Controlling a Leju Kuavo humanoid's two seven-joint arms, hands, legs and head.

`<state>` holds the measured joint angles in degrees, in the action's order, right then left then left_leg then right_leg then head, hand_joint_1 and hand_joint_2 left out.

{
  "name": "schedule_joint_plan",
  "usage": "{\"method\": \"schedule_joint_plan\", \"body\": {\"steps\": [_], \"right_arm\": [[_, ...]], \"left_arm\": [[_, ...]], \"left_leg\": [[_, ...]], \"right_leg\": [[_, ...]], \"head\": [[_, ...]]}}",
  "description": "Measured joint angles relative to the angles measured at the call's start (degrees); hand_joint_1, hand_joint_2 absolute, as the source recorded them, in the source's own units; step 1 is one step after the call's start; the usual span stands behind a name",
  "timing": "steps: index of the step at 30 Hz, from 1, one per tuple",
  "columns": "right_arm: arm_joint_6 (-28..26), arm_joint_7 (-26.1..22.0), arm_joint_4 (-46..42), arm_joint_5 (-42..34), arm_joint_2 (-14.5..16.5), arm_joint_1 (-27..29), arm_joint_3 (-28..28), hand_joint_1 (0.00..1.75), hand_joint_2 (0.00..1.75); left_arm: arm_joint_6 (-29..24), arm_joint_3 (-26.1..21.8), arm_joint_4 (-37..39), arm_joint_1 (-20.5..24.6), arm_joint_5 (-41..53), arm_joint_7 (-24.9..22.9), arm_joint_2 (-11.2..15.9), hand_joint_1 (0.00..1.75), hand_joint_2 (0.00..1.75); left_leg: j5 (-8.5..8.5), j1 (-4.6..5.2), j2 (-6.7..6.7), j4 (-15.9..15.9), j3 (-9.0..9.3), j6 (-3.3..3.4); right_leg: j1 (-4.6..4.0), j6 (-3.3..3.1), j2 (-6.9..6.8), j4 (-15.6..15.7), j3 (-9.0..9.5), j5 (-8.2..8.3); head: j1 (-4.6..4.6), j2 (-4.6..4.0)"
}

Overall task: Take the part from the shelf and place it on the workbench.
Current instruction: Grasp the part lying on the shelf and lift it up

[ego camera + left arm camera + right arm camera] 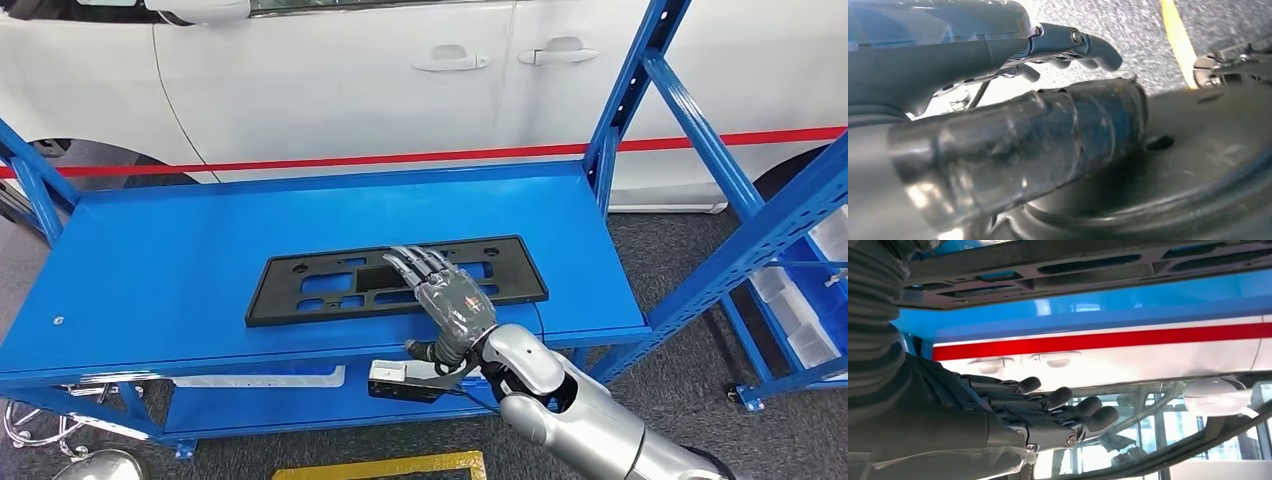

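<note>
Right hand (pixel 452 305) fingers spread, empty, above black part (pixel 330 290); wrist view shows car (pixel 1148 365).

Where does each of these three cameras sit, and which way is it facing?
Head view: high on the body, looking down at the blue shelf, black part and right hand.
Left wrist view: behind the left hand, facing the floor.
Right wrist view: behind the right hand, facing the white car.
Head and right wrist views share part, hand and car.

silver right arm (pixel 590 415), dark-fingered right hand (pixel 450 300), seemingly wrapped in clear film
</note>
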<state>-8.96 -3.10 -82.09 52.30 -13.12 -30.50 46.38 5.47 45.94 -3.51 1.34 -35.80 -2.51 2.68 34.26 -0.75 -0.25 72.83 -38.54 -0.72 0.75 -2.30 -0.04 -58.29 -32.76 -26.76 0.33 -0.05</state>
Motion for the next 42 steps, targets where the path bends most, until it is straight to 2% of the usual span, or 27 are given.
{"method": "schedule_joint_plan", "body": {"steps": [1,2,4,5,6,9,11,12,14,15,16,17,18,19,20,21,23,25,27,30,31,32,33,34,36,38,42], "right_arm": [[0.0,0.0,0.1,0.0,0.0,0.0,0.0,0.0,1.75],[0.0,0.0,0.2,0.0,0.1,0.0,0.0,0.0,1.75],[0.0,0.0,0.3,0.0,0.2,0.0,0.0,0.0,1.75],[0.0,0.0,0.4,0.0,0.3,0.0,0.0,0.0,1.75],[0.1,0.0,0.5,-0.1,0.4,-0.1,0.0,0.0,1.75],[0.3,0.0,1.0,-0.3,0.8,-0.3,0.0,0.0,1.75],[0.5,0.0,1.6,-0.5,1.1,-0.7,0.0,0.0,1.75],[0.6,0.0,1.9,-0.5,1.3,-0.9,0.0,0.0,1.75],[0.9,0.0,3.0,-0.7,1.5,-1.2,0.1,0.0,1.75],[1.0,0.0,3.6,-0.8,1.6,-1.3,0.1,0.0,1.75],[1.0,0.0,4.2,-0.8,1.7,-1.3,0.2,0.0,1.75],[1.1,-0.1,4.6,-0.9,1.8,-1.3,0.2,0.0,1.75],[1.1,-0.1,5.0,-0.9,1.8,-1.3,0.2,0.0,1.75],[1.1,-0.1,5.3,-0.9,1.9,-1.4,0.3,0.0,1.75],[1.2,-0.2,5.6,-0.9,2.0,-1.5,0.3,0.0,1.75],[1.2,-0.2,5.9,-0.9,2.1,-1.7,0.3,0.0,1.75],[1.4,-0.3,6.4,-0.9,2.4,-1.9,0.3,0.0,1.75],[1.8,-0.4,6.9,-0.9,2.6,-2.0,0.4,0.0,1.75],[2.2,-0.5,7.5,-0.8,2.8,-2.4,0.6,0.0,1.75],[3.0,-0.6,8.8,-0.6,3.0,-2.8,1.2,0.0,1.75],[3.5,-0.6,9.3,-0.5,3.1,-2.8,1.5,0.0,1.75],[4.0,-0.6,9.7,-0.5,3.1,-2.9,1.8,0.0,1.75],[4.5,-0.6,10.2,-0.6,3.1,-3.1,2.1,0.0,1.75],[5.1,-0.7,10.6,-0.7,3.1,-3.3,2.4,0.0,1.75],[6.2,-0.8,11.3,-1.0,3.1,-4.0,2.9,0.0,1.75],[7.3,-1.1,12.1,-1.3,3.1,-4.8,3.4,0.0,1.75],[8.6,-1.4,13.5,-1.8,3.1,-5.7,4.6,0.0,1.75]], "left_arm": [[0.0,0.0,0.0,0.0,0.0,0.0,0.0,0.0,0.0],[0.0,0.0,-0.1,-0.1,0.0,0.0,0.0,0.0,0.0],[0.0,0.0,-0.1,-0.2,0.0,-0.1,0.2,0.0,0.0],[-0.1,0.0,-0.1,-0.2,0.0,-0.2,0.3,0.0,0.0],[-0.1,0.0,-0.1,-0.2,0.0,-0.3,0.4,0.0,0.0],[-0.3,0.1,-0.4,0.0,0.2,-0.5,0.4,0.0,0.0],[-0.4,0.1,-0.6,-0.1,0.3,-0.6,0.5,0.0,0.0],[-0.4,0.1,-0.6,-0.1,0.3,-0.7,0.5,0.0,0.0],[-0.4,0.1,-0.7,-0.1,0.4,-0.8,0.6,0.0,0.0],[-0.4,0.1,-0.8,-0.1,0.4,-0.8,0.6,0.0,0.0],[-0.4,0.1,-0.9,-0.1,0.4,-0.9,0.6,0.0,0.0],[-0.4,0.2,-1.0,-0.1,0.4,-1.0,0.6,0.0,0.0],[-0.4,0.2,-1.1,-0.1,0.4,-1.0,0.6,0.0,0.0],[-0.4,0.2,-1.1,-0.2,0.4,-1.1,0.6,0.0,0.0],[-0.4,0.3,-1.2,-0.2,0.4,-1.1,0.5,0.0,0.0],[-0.4,0.3,-1.3,-0.2,0.3,-1.1,0.5,0.0,0.0],[-0.4,0.4,-1.4,-0.1,0.3,-1.1,0.5,0.0,0.0],[-0.4,0.4,-1.5,0.0,0.1,-1.1,0.6,0.0,0.0],[-0.4,0.5,-1.6,0.0,-0.1,-1.1,0.7,0.0,0.0],[-0.3,0.6,-1.7,-0.1,-0.2,-1.1,0.7,0.0,0.0],[-0.3,0.6,-1.7,-0.1,-0.3,-1.1,0.7,0.0,0.0],[-0.3,0.6,-1.7,-0.1,-0.4,-1.0,0.8,0.0,0.0],[-0.3,0.6,-1.7,-0.2,-0.6,-0.8,0.8,0.0,0.0],[-0.4,0.6,-1.7,-0.2,-0.9,-0.7,0.9,0.0,0.0],[-0.4,0.6,-1.7,-0.3,-1.3,-0.5,1.0,0.0,0.0],[-0.5,0.6,-1.8,-0.2,-1.5,-0.3,1.1,0.0,0.0],[-0.6,0.5,-1.9,-0.1,-2.1,-0.2,1.1,0.0,0.0]], "left_leg": [[-0.87,-0.04,0.01,1.0,-1.26,-0.1],[-2.81,-0.08,0.02,-0.2,-1.46,-0.14],[-7.92,-0.15,0.06,-7.0,0.63,-0.01],[-9.39,-0.08,0.07,-10.2,1.89,0.12],[-9.93,0.01,0.07,-12.3,2.74,0.38],[-9.14,0.17,-0.05,-13.8,3.36,1.32],[-8.97,0.0,-0.05,-14.4,4.0,1.99],[-8.87,-0.12,0.0,-14.7,4.39,2.34],[-8.46,-0.1,0.02,-14.8,4.88,2.87],[-8.22,-0.06,-0.03,-14.8,5.12,3.01],[-7.94,-0.02,-0.11,-14.8,5.46,3.07],[-7.61,0.0,-0.2,-14.8,5.92,3.05],[-7.22,0.03,-0.27,-14.8,6.52,2.96],[-6.79,0.06,-0.32,-14.8,7.1,2.82],[-6.37,0.18,-0.32,-14.7,7.56,2.59],[-6.05,0.24,-0.33,-14.7,7.81,2.33],[-5.77,0.29,-0.29,-14.9,7.89,1.75],[-5.46,0.27,-0.18,-15.0,8.12,1.14],[-3.88,0.23,-0.1,-12.1,7.03,0.62],[-0.17,-0.05,-0.08,-1.5,0.75,0.04],[-0.24,-0.14,-0.07,0.6,-0.93,-0.14],[-1.48,-0.22,-0.06,0.6,-1.58,-0.26],[-3.76,-0.31,-0.04,-1.6,-1.15,-0.31],[-6.49,-0.39,0.0,-5.4,0.09,-0.27],[-9.47,-0.27,0.0,-11.8,2.61,0.01],[-9.59,-0.21,-0.12,-13.9,3.43,0.26],[-9.46,-0.03,-0.22,-14.3,3.41,0.64]], "right_leg": [[0.0,0.02,0.01,-0.1,0.37,-0.37],[0.01,0.09,0.05,-0.2,0.83,-0.79],[0.05,0.38,0.16,-0.4,1.74,-1.75],[-0.05,0.64,0.23,-0.5,1.96,-2.17],[-0.16,0.91,0.27,-0.6,1.99,-2.46],[-0.38,1.73,0.21,-0.4,1.99,-2.85],[-0.26,2.31,0.14,-1.7,1.74,-3.83],[-0.18,2.57,0.14,-4.0,0.66,-4.97],[-0.03,2.89,0.11,-11.8,-3.78,-7.78],[0.01,2.99,0.11,-15.2,-6.13,-8.49],[0.03,3.01,0.11,-16.9,-7.71,-8.1],[0.01,2.92,0.11,-16.4,-8.16,-6.51],[-0.02,2.69,0.11,-13.5,-7.43,-3.84],[-0.11,2.32,0.11,-9.5,-6.13,-1.12],[-0.31,1.91,0.1,-5.9,-4.76,0.83],[-0.53,1.53,0.05,-3.1,-3.59,1.82],[-0.92,1.09,0.02,-1.5,-2.78,1.45],[-0.64,0.74,0.07,-0.7,-2.15,1.29],[-0.19,0.19,0.04,0.2,-1.17,1.23],[-0.13,-0.27,-0.06,0.5,-0.27,0.62],[-0.13,-0.24,-0.06,0.5,0.02,0.35],[-0.11,-0.17,-0.04,0.4,0.36,0.06],[-0.07,-0.04,0.01,0.3,0.74,-0.28],[-0.03,0.14,0.07,0.1,1.1,-0.68],[-0.19,0.68,0.2,-0.5,1.33,-1.44],[-0.5,0.93,0.23,-0.8,1.09,-1.79],[-0.47,0.75,0.19,-0.4,1.2,-1.75]], "head": [[0.0,0.0],[-0.01,0.0],[0.01,-0.01],[0.0,-0.01],[0.01,-0.01],[0.01,0.0],[0.02,0.01],[0.03,0.0],[0.05,0.01],[0.05,0.0],[0.05,0.01],[0.05,0.01],[0.05,0.0],[0.06,0.01],[0.05,0.01],[0.05,0.01],[0.02,0.01],[0.01,0.01],[-0.01,0.0],[-0.03,-0.01],[-0.03,0.0],[-0.03,0.0],[-0.03,0.01],[-0.03,0.01],[-0.02,0.0],[0.0,-0.01],[-0.01,0.0]]}}
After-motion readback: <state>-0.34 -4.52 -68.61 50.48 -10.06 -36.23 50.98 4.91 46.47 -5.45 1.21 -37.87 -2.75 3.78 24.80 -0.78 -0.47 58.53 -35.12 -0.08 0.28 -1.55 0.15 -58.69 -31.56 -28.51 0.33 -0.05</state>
